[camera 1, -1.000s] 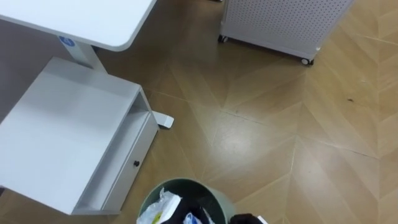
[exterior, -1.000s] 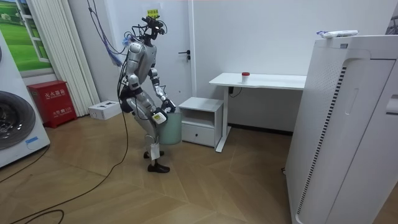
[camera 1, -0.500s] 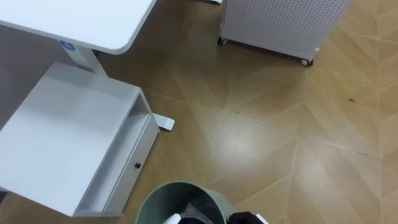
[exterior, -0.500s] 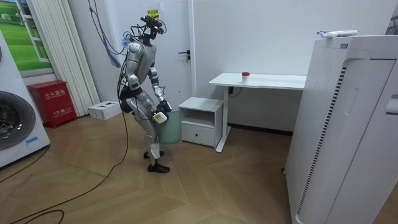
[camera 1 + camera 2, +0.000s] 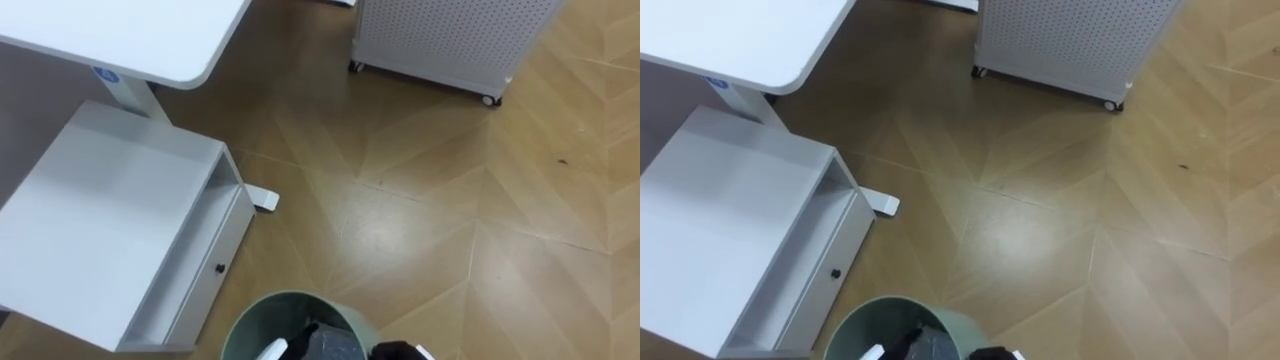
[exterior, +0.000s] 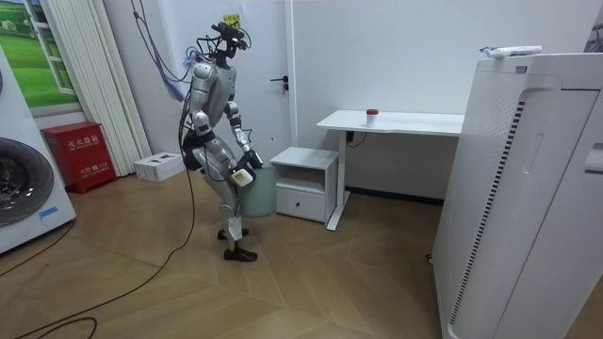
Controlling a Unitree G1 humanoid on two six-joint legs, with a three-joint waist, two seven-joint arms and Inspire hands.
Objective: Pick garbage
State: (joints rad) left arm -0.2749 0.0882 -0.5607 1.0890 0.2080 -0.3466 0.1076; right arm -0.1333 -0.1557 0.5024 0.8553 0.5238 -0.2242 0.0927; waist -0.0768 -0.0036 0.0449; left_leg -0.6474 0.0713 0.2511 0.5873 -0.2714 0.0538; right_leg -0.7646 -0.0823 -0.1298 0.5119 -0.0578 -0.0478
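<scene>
Obs., robot at the bin. It stands upright on the wooden floor [image 5: 450, 230], close against the green bin [image 5: 255, 315], facing the room view's right. Just past the bin is the low white cabinet [image 5: 110, 220], and past that the white desk [image 6: 391, 121].

Right hand [image 5: 395, 351]: a dark shape at the near right of the bin's rim, cut off by the lower edge of the eye view. Cannot tell whether its fingers are wide, narrow or holding anything.

Left hand [image 6: 251, 158]: seen from the room, over the bin's mouth at the end of the lowered forearm. Too small to read, so I cannot tell its state.

Garbage [image 5: 272, 350]: a clear plastic bag inside the bin, at its near side, right at the lower edge of the eye view. The left hand is just to its left inside the bin.

Surroundings:
- Cabinet left of the bin, with an open shelf under its top and a drawer with a small dark knob below
- Desk top over the cabinet's far left; the desk's white foot [image 5: 262, 197] lies flat on the floor beside the cabinet
- Small red object [image 6: 372, 113] on the desk
- White perforated unit [image 5: 450, 35] on castors, far right, well apart from the bin
- Washing machine [image 6: 24, 188], red box [image 6: 80, 155] and white box [image 6: 158, 167] behind the robot, at the room view's left
</scene>
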